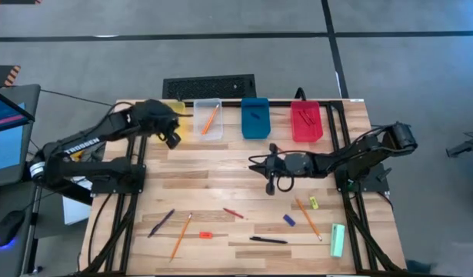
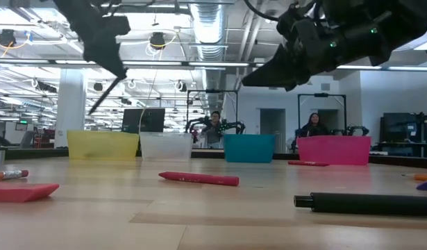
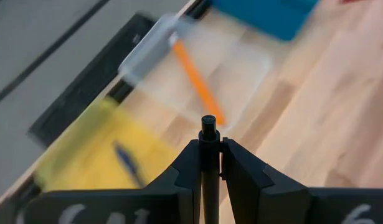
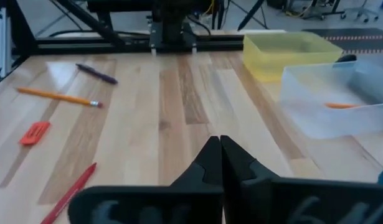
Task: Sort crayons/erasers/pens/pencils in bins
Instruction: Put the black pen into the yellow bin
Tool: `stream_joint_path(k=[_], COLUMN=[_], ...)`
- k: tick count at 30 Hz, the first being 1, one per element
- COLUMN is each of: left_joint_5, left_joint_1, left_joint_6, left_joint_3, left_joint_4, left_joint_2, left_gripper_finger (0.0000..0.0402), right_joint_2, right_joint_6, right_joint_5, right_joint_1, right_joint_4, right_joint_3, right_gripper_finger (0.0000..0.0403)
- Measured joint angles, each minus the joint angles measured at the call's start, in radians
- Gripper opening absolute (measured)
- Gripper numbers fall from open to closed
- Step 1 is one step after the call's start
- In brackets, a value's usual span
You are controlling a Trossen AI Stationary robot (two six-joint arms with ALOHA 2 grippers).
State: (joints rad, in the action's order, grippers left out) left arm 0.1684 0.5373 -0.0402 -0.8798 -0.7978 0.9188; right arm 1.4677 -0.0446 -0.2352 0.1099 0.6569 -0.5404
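High view: the left gripper (image 1: 172, 137) is held above the yellow bin (image 1: 180, 117) at the far left of the row of bins, and in the left wrist view its fingers (image 3: 244, 177) are seen clamped on a slim black pen (image 3: 209, 174); a blue pen (image 3: 127, 163) is seen lying in the yellow bin below. Next in the row, the clear bin (image 1: 208, 119) is seen to hold one orange pencil (image 1: 210, 118), followed by the blue bin (image 1: 255, 117) and the red bin (image 1: 306, 121), in which thin red crayons (image 1: 304, 117) are seen. The right gripper (image 1: 270, 185) is placed over the middle of the table (image 1: 221, 165), reaching in from the right, and its fingers (image 4: 231, 163) are pressed together with nothing between them.

On the near half of the table, from left to right, are laid a purple pen (image 1: 161, 222), a second pencil (image 1: 181, 235), a red-orange eraser (image 1: 205, 235), a red crayon (image 1: 233, 212), a black pen (image 1: 268, 240), a blue eraser (image 1: 288, 220), a third pencil (image 1: 308, 218), a yellow eraser (image 1: 314, 202) and a pale green bar (image 1: 338, 240). All of these are kept well apart from the bins.
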Motion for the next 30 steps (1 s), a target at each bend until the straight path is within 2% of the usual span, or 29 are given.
stream_joint_path(k=[5,12,16,21,30], left_joint_5=[-0.032,-0.107,-0.142,-0.138,-0.191], left_joint_1=[0.145,0.318,0.345,0.385,0.456], left_joint_6=[0.031,0.154,0.175,0.183,0.19], left_joint_3=[-0.019,-0.069,-0.089,-0.105,-0.105], left_joint_4=[-0.031,0.015,0.039,0.039,0.087], left_joint_2=[0.038,0.203,0.26,0.303,0.485], left_gripper_finger=[0.0037,0.0037,0.0037,0.0037,0.0037], right_joint_2=[0.006,0.006,0.007,0.007,0.007], right_joint_6=[-0.006,-0.006,-0.007,-0.007,-0.01], right_joint_5=[0.004,0.003,0.003,0.003,0.003], right_joint_1=[0.001,0.001,0.004,0.008,0.021], right_joint_4=[-0.007,0.012,0.01,0.012,0.018], right_joint_3=[0.0,0.0,0.0,0.0,0.0], right_gripper_finger=[0.0005,0.0005,0.0003,0.0004,0.0004])
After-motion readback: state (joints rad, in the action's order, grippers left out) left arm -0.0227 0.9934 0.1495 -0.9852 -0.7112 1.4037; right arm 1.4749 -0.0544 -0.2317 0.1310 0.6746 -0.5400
